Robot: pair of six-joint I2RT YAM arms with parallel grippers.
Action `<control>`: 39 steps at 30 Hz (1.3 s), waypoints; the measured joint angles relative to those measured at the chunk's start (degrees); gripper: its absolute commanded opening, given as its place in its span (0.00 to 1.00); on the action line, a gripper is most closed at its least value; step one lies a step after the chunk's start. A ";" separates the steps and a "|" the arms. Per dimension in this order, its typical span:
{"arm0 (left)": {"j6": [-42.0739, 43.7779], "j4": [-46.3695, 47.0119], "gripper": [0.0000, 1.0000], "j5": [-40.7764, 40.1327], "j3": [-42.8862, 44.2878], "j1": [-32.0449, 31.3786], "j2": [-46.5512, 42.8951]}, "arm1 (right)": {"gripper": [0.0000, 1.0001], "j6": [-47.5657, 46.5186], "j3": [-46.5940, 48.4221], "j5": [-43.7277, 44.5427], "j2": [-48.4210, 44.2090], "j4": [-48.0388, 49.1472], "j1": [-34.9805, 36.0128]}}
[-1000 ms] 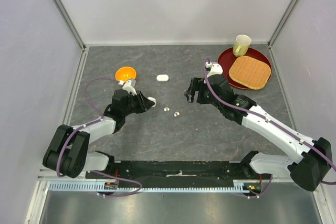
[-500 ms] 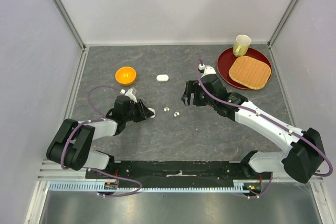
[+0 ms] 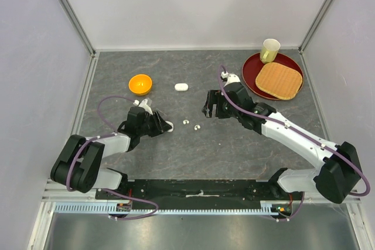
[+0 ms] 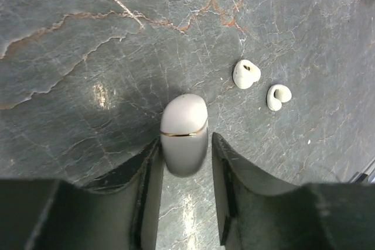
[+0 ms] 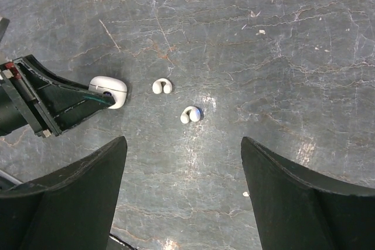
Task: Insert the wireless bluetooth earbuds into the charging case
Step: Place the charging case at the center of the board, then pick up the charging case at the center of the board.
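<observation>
A small shut white charging case (image 4: 184, 134) with a gold seam lies on the table between the fingers of my left gripper (image 4: 186, 144). The left finger touches it and a narrow gap shows at the right finger, so the jaws are slightly open. Two white earbuds (image 4: 246, 74) (image 4: 278, 96) lie just right of the case, seen from above as earbuds (image 3: 187, 122) (image 3: 197, 126). My right gripper (image 5: 183, 144) hangs wide open and empty over the table near the earbuds (image 5: 162, 86) (image 5: 191, 114). The case (image 5: 109, 89) and the left fingers show at its left.
A second white case (image 3: 181, 86) lies farther back, mid-table. An orange bowl (image 3: 140, 84) sits at the back left. A red tray (image 3: 252, 68) at the back right holds a woven mat (image 3: 278, 80) and a pale cup (image 3: 269, 50).
My left gripper came down and nearer with the case, then loosened its jaws around it. The right gripper shifted slightly left.
</observation>
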 measured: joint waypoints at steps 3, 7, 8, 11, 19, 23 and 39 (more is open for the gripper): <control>0.04 -1.55 0.63 -0.92 0.00 0.00 -1.46 | 0.86 -0.02 0.00 -0.20 0.50 0.00 -0.09; 0.37 -3.10 0.66 -2.27 0.00 0.00 -4.09 | 0.86 -0.09 0.00 -0.70 1.05 0.00 -0.24; 0.48 -3.63 0.68 -2.62 0.00 0.00 -4.87 | 0.85 -0.11 0.00 -0.87 1.16 0.02 -0.24; 0.79 -5.77 0.73 -4.24 -0.02 0.00 -7.43 | 0.86 -0.28 0.00 -1.46 1.40 0.02 -0.28; 2.49 -12.76 0.77 -9.75 -0.02 0.00 -20.31 | 0.86 -2.51 0.00 -1.53 1.40 0.11 -0.28; 4.35 -15.65 0.84 -11.54 -0.02 0.00 -30.12 | 0.87 -4.61 0.00 -1.77 1.31 1.62 -0.33; 16.20 -22.38 0.89 -17.00 14.78 0.00 -39.23 | 0.98 -26.34 -5.79 -8.85 0.09 22.16 -0.44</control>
